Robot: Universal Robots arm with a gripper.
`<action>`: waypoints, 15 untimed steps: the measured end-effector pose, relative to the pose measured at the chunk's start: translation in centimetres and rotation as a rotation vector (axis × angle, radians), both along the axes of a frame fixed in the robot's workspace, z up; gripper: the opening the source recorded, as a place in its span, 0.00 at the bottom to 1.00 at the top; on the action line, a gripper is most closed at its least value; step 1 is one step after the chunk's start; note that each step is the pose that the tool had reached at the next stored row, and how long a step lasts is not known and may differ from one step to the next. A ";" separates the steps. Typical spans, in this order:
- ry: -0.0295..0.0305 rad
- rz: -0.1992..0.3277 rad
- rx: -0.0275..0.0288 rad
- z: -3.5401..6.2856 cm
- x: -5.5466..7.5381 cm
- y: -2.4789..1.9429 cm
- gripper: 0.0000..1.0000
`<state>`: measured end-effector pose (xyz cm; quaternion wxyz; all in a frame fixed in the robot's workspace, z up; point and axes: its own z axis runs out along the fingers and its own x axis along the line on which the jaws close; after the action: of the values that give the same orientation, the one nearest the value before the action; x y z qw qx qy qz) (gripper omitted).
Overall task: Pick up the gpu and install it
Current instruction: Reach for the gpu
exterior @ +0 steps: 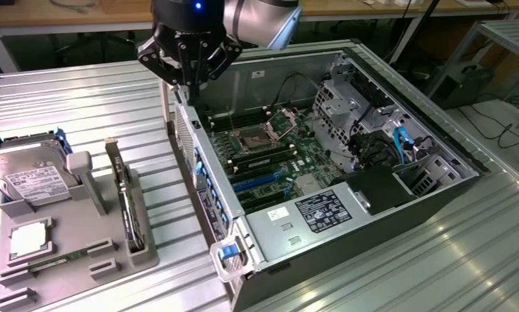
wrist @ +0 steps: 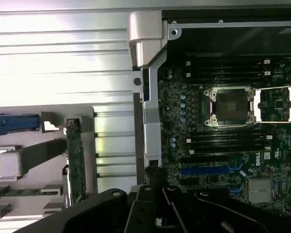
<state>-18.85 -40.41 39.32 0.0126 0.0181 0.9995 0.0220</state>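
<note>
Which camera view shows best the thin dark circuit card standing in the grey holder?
The exterior view: the thin dark circuit card stands on edge in the grey plastic holder, whole length visible. The wrist view shows it as a narrow green strip, one end behind the black claw.

The gpu (exterior: 126,205) is a thin, dark circuit card standing upright on its long edge in a slot of the gray holder (exterior: 77,260), along the holder's edge on the exterior view's right. Nothing grips it. Its pale metal bracket strip (exterior: 113,156) rises at one end.
</note>
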 end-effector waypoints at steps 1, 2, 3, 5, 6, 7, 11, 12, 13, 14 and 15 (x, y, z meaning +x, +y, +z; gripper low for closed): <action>-0.0001 0.001 0.0000 0.00 -0.2 -0.02 0.11; 0.0000 0.002 0.0000 0.00 -0.3 -0.04 0.11; 0.0000 0.003 -0.0001 0.00 -0.5 -0.08 0.11; 0.0000 0.006 0.0000 0.00 -0.9 -0.17 0.11; -0.0001 0.008 0.0000 0.00 -1.1 -0.22 0.11; 0.0000 0.009 0.0000 0.00 -1.2 -0.27 0.11; -0.0001 0.018 0.0000 -0.03 -2.0 -0.78 0.11; 0.0000 0.020 0.0000 -0.04 -2.2 -0.93 0.11; -0.0001 0.021 0.0002 -0.05 -2.4 -1.04 0.11; -0.0001 0.022 0.0005 -0.05 -2.6 -1.14 0.11; -0.0002 0.022 0.0008 -0.07 -2.8 -1.20 0.11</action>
<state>-21.61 -41.61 39.26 0.0124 0.0070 0.9996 0.0225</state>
